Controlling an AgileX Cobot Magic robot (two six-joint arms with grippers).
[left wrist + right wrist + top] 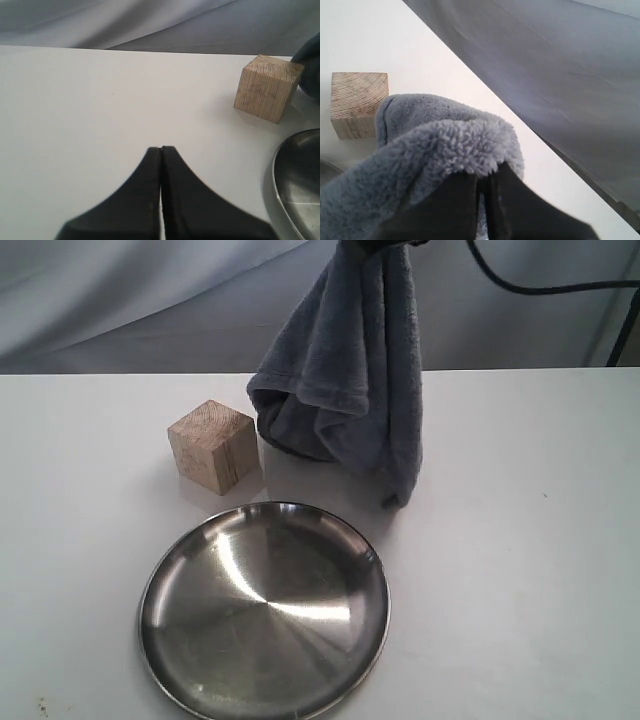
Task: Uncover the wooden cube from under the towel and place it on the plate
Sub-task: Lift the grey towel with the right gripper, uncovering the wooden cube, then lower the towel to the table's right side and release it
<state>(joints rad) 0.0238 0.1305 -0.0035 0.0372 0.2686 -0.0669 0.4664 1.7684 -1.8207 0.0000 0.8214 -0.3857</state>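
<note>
Starting at the left tool [161,150]: its jaws are pressed together with nothing between them, and it hovers low over the bare counter [520,540]. The wooden cube [267,89] sits uncovered ahead of this tool and off to one side, well apart from it. That's the first hazard: if the tool goes in with its jaws closed like this, I'd expect it to shove the block instead of gripping it.

The plate [265,610] lies near the cube with its rim just short of the block. A nudged cube could ride up against that rim and tip. A release at the edge rather than the middle might let it roll off the slick steel.

Now the towel [350,370]. It hangs from the right tool [482,175], which is pinched tight on a thin fold, and the cube sits below and beyond those tips. A hanging fold is just beside the block, and I cannot tell whether it touches. If the tool swings sideways, the cloth could drag the cube. If the plush pile slips out of the pinch, the towel could drop back over the block or the plate.
</note>
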